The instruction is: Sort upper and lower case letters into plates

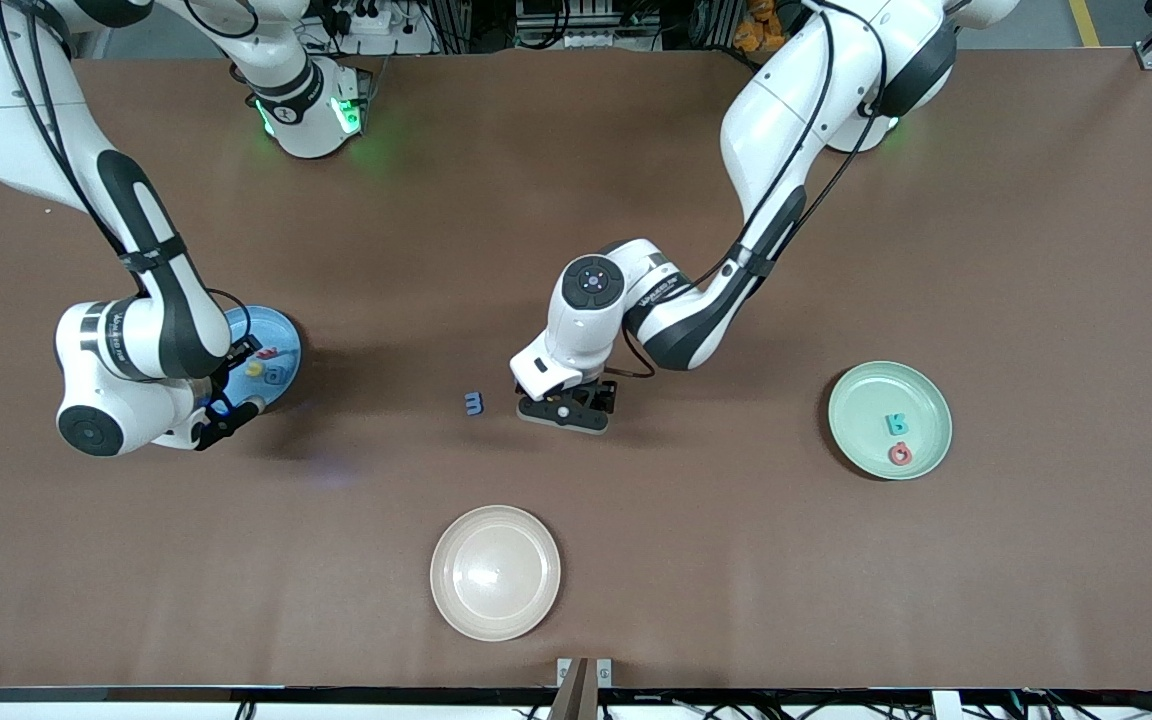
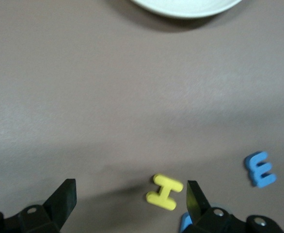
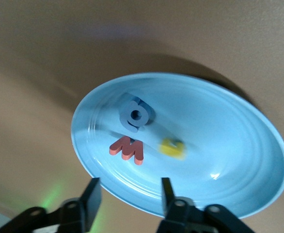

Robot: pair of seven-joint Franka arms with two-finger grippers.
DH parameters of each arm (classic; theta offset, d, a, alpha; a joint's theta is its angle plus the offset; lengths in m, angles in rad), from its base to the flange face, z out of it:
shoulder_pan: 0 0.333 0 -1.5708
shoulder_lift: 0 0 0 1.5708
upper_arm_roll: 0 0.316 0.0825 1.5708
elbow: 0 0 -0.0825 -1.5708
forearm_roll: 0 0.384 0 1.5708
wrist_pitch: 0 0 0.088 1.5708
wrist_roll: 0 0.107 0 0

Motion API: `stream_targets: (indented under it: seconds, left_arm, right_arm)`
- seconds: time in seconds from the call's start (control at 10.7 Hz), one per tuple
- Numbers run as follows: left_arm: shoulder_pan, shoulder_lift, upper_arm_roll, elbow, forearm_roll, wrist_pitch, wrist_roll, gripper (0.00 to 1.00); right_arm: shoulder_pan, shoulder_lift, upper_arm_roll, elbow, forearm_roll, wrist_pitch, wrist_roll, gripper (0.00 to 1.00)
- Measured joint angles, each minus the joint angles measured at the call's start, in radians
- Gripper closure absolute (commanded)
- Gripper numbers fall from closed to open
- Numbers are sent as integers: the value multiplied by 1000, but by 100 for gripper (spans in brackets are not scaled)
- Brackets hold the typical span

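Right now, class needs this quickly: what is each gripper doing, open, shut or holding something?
Left gripper: open, low over the table, straddling the yellow H, holding nothing.
Right gripper: open over the blue plate, holding nothing.

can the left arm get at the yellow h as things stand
Probably yes: the left gripper hangs open low over the table with the yellow H lying flat between its fingers, nothing on top of it.

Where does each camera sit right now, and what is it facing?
Front view: high across the table, facing both arms, the sky blue plate, mint plate and cream plate.
Left wrist view: on the left arm, looking down past the open left gripper at the yellow H and blue E.
Right wrist view: over the sky blue plate, right gripper open.
Shared: the blue E.
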Motion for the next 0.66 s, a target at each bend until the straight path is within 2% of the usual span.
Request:
stream_targets:
  seconds: [0.28, 0.56, 0.66]
  left_arm:
    - [-40, 52, 10, 59, 0, 0, -23, 0]
    - [-113, 70, 103, 70, 0, 0, -23, 0]
    - [-125, 74, 114, 70, -1, 0, -23, 0]
  right_arm:
    - [-1, 0, 1, 0, 93, 0, 6, 0]
    - [2, -8, 14, 4, 131, -3, 195, 0]
    - [7, -14, 19, 6, 160, -3, 246, 0]
